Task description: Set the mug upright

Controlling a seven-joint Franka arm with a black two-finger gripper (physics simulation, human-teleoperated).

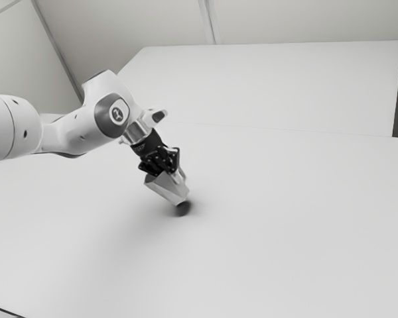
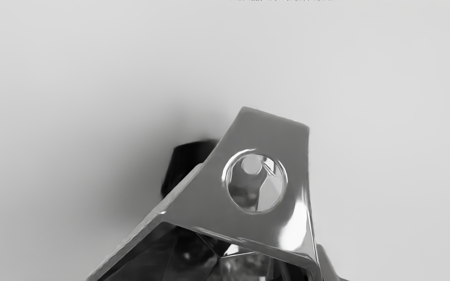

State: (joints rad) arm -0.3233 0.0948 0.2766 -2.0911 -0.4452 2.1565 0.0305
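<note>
My gripper [image 1: 160, 161] points down and toward the exterior view's right, over the table. Right at its tip is a silvery, flat-sided mug [image 1: 166, 188], tilted, with its wider end at the gripper and its narrower end low near the table. In the wrist view the mug [image 2: 205, 195] shows a sloping metal side with a round, shiny ring in it, and a dark open mouth nearest the hand. A black part [image 1: 183, 209] is at the mug's lower end; behind the mug's edge it appears as a dark block [image 2: 186, 164]. How the gripper holds the mug is hidden.
The white table [image 1: 272, 232] spreads around the mug, with a soft shadow beneath it. A pale raised panel [image 1: 272, 86] stands behind, and a dark thin line [image 1: 3, 311] crosses the near corner at the exterior view's left.
</note>
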